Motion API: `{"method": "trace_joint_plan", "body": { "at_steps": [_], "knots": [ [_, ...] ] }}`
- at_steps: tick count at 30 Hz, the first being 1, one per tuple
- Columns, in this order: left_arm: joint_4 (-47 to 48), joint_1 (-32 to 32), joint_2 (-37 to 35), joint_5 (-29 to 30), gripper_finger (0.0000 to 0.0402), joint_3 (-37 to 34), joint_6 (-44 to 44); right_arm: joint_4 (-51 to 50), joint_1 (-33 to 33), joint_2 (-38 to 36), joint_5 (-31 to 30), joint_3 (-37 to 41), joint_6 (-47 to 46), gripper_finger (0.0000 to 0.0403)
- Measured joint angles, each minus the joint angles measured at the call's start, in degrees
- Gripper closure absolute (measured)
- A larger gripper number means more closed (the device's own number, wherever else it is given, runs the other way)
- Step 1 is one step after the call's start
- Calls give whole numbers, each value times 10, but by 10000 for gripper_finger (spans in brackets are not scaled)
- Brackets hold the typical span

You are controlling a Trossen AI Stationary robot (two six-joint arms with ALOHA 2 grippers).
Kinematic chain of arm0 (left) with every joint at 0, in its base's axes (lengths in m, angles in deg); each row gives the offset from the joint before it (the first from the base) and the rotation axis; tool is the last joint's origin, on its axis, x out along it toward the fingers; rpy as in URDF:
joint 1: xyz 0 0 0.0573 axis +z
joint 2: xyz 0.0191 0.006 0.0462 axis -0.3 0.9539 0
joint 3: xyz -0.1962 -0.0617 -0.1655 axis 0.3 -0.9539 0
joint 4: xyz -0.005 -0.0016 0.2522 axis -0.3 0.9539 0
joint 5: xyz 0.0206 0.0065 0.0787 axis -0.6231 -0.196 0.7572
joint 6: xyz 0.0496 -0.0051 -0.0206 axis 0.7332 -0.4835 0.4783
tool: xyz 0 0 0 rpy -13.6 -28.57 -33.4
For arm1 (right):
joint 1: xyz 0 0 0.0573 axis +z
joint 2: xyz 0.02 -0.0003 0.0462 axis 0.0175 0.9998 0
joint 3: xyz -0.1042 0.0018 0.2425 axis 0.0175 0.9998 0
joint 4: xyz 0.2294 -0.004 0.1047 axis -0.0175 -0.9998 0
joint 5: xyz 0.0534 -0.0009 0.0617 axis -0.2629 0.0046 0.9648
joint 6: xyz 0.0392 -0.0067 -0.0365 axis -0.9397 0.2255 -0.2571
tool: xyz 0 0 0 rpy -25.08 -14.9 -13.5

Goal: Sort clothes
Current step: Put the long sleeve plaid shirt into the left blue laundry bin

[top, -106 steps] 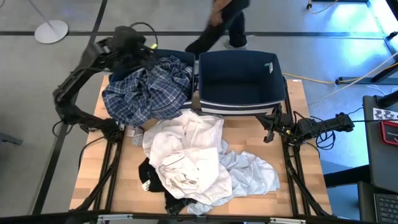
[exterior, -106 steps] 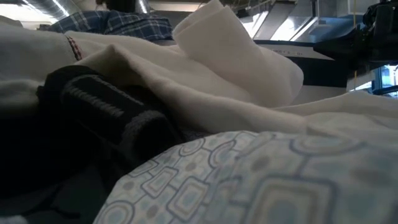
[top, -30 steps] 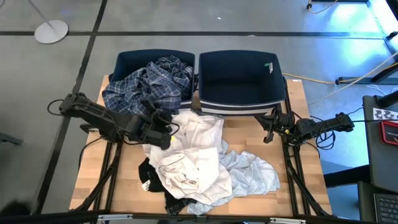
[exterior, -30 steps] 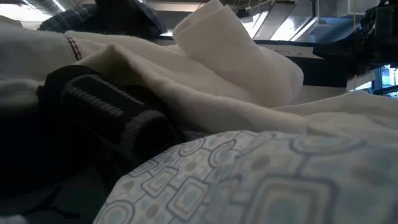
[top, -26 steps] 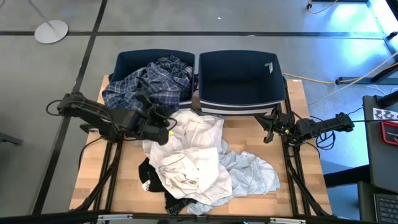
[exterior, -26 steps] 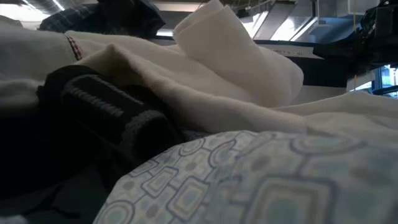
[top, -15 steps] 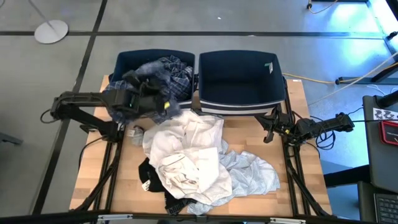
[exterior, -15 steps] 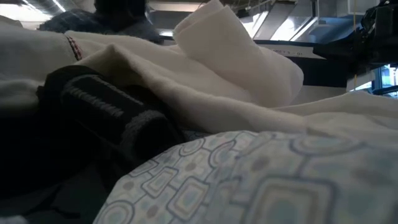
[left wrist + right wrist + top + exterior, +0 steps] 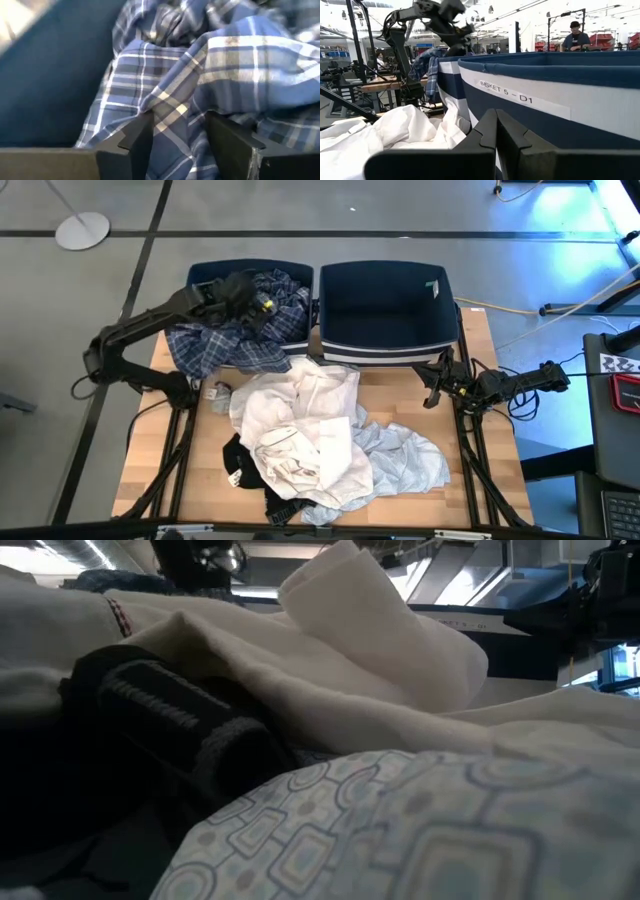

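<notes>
Looking down from the high view first: your left gripper [image 9: 262, 307] is over the left bin [image 9: 200, 276] at the far side of the table [image 9: 150, 450], right on top of the plaid shirt [image 9: 225, 345]. That shirt is half in the bin, half spilling over its near rim onto the wood. Right bin [image 9: 385, 305] sits just beside it w/ nothing showing inside. Rest of the clothes are piled mid-table: white shirt [image 9: 300, 420], pale blue printed one [image 9: 410, 460] to its right, black garment [image 9: 245, 465] poking out at the near left. Your right gripper [image 9: 432, 385] is parked at the right edge, near the right bin's near corner.

Low view: mostly fabric up close. White shirt [image 9: 380, 650] folds up in the middle, black & grey ribbed garment [image 9: 170, 720] on the left, pale blue print [image 9: 420, 830] nearest the cam. Left arm is just a dark shape far back, can't tell much.

Left wrist view: fingers [image 9: 137, 137] stand partly apart w/ a fold of plaid [image 9: 225, 65] bunched between them and touching. Can't tell if it's truly pinched or just lying there. Navy bin wall [image 9: 45, 85] alongside.

Right wrist view: right gripper [image 9: 496, 135] jaws are pressed together, nothing in them. White shirt [image 9: 400, 132] lies just ahead, labelled bin [image 9: 560, 95] fills the right side, left arm w/ plaid hanging farther off. A person [image 9: 576, 37] stands in the room beyond.
</notes>
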Motion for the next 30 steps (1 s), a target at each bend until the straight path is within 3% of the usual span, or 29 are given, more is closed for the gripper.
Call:
{"method": "trace_joint_plan", "body": {
  "at_steps": [6,17,22,30],
  "knots": [
    [-34,58,43,-94,229,-39,0,0,0,0,0,0,0,397],
    [-95,79,124,-121,229,-110,26,-2,0,0,0,0,0,397],
    [-66,63,91,-119,229,-77,34,-2,0,0,0,0,0,397],
    [-55,19,-44,-118,229,29,18,-3,0,0,1,0,-5,397]
  ]
}}
